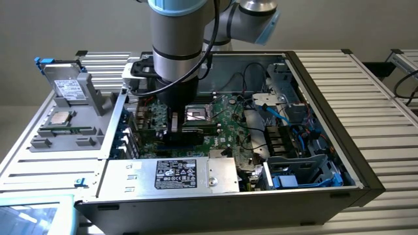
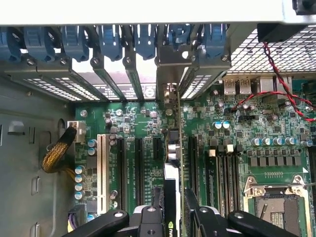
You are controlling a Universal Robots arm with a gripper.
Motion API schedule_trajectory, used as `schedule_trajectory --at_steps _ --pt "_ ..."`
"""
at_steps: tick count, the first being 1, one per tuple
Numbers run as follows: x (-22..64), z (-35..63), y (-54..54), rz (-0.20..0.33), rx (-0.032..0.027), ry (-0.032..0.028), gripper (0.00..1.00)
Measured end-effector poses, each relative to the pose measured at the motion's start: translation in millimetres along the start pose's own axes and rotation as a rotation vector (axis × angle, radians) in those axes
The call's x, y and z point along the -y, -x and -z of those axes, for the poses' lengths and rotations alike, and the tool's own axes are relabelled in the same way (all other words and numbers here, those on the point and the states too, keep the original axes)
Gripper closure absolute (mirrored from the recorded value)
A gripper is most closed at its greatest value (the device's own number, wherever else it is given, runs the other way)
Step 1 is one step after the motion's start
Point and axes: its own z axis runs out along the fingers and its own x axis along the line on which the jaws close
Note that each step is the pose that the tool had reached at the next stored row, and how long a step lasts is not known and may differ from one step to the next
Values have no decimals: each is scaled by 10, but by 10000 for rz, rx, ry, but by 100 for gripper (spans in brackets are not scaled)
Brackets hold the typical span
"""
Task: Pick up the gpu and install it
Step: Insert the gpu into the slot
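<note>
The gpu [image 2: 174, 148] stands on edge over the green motherboard [image 2: 237, 143], in line with a black expansion slot. Its silver end bracket [image 2: 170, 69] sits against the case's rear slot openings. My gripper [image 2: 173, 219] straddles the card from above, a black finger [image 2: 148, 219] to each side, opening to let go of it. In the exterior view the gripper [image 1: 174, 125] reaches deep into the open computer case [image 1: 326, 73], and the dark card [image 1: 177, 138] is below it on the motherboard [image 1: 222, 122].
Blue slot latches [image 2: 108, 42] line the case's rear wall. A white slot [image 2: 102, 168] and the CPU socket [image 2: 274, 207] flank the card. Red-black wires [image 2: 276, 84] cross nearby. The power supply [image 1: 173, 174], drive cage [image 1: 300, 171] and a parts tray [image 1: 65, 117] stand around.
</note>
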Motion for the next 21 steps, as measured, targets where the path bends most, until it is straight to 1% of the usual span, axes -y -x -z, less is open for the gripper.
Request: schedule_trajectory --at_steps 2,6,14,17,21 --pt "4 0 0 0 1 1 72" --pt "62 8 -7 0 -1 12 72" --pt "54 0 -6 0 22 10 72" --pt "36 -5 -6 -42 43 36 72" --pt "34 -2 -7 -46 38 59 72"
